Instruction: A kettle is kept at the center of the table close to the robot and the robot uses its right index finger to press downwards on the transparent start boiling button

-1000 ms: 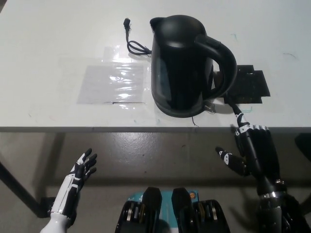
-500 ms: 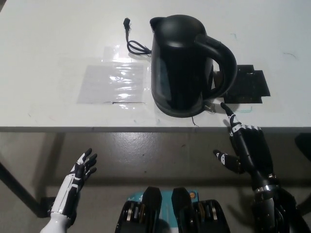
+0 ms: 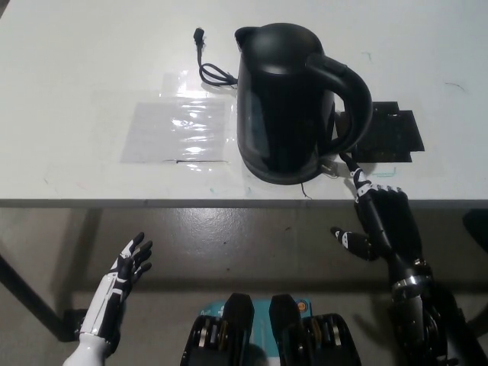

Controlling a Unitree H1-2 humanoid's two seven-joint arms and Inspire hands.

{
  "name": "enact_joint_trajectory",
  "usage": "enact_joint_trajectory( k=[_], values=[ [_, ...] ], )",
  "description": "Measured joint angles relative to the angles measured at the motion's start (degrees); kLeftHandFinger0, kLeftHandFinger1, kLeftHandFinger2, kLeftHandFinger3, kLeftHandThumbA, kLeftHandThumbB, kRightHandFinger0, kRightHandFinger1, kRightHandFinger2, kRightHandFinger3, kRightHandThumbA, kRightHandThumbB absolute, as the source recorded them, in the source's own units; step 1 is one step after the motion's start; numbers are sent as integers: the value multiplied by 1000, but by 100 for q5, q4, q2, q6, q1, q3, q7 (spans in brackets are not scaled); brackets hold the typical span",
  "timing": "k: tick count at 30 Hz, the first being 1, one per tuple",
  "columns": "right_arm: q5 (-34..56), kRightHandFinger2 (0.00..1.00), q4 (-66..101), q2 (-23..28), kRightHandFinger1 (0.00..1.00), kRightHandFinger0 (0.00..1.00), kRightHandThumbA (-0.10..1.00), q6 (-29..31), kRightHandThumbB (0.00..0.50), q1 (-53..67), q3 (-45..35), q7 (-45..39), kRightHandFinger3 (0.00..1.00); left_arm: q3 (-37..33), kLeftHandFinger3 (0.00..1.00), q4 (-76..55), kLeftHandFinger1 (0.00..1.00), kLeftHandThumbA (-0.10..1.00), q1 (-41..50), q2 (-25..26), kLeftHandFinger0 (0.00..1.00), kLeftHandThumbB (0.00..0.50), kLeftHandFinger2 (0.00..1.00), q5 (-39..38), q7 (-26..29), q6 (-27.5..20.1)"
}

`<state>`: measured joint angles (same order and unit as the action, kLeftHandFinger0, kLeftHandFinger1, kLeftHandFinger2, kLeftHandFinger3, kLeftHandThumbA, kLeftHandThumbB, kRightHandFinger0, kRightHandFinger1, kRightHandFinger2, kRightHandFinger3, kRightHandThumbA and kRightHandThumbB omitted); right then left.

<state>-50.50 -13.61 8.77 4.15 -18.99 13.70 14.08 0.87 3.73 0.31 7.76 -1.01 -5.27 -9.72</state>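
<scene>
At table centre, near the front edge, stands the black kettle [image 3: 290, 103], upright, spout to the far left, handle [image 3: 347, 95] arching out to the robot's right. The start button [image 3: 329, 165] sits low at the handle base, close to the table [image 3: 91, 61] top; small and hard to make out. Right hand [image 3: 385, 221] is the nearer one by far: index finger extended, other fingers curled in, thumb out to the side, holding nothing. Fingertip lies just beside the button, to its right and slightly farther from the robot; contact can't be confirmed. Key relation: button lies down-left of the fingertip, so the press needs a short shift toward the kettle base, then downward. Left hand [image 3: 122, 282] rests low at lower left, in front of the table edge, fingers spread, well apart from the kettle. Cord [image 3: 210, 69] lies behind the kettle.
</scene>
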Motion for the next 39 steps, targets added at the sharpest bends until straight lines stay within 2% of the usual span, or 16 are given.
enact_joint_trajectory(
  k=[14,23,27,35,38,39],
  values=[
    [5,15,-341,26,11,0,961,-224,162,-245,137,-12,1000,0,1000,-1,1000,1000,-60,1,1000,206,1000,-2,0,0],
    [29,20,-452,80,0,0,999,-299,167,-306,182,-59,1000,0,1000,-5,1000,1000,-111,0,1000,220,1000,-6,0,1],
    [31,4,-528,127,0,0,952,-345,162,-310,229,-72,1000,0,1000,-7,1000,1000,-113,0,1000,212,1000,-8,0,1],
    [40,3,-574,140,0,0,943,-428,172,-325,258,-98,1000,0,1000,-14,1000,1000,-119,0,1000,226,1000,-8,0,3],
    [44,25,-617,159,0,0,983,-466,178,-355,267,-114,1000,1,1000,-14,1000,1000,-123,0,1000,227,1000,-8,0,2],
    [44,64,-622,167,8,0,988,-476,179,-364,272,-120,1000,1,1000,-14,1000,1000,-123,0,1000,222,1000,-7,1,2]
  ],
)
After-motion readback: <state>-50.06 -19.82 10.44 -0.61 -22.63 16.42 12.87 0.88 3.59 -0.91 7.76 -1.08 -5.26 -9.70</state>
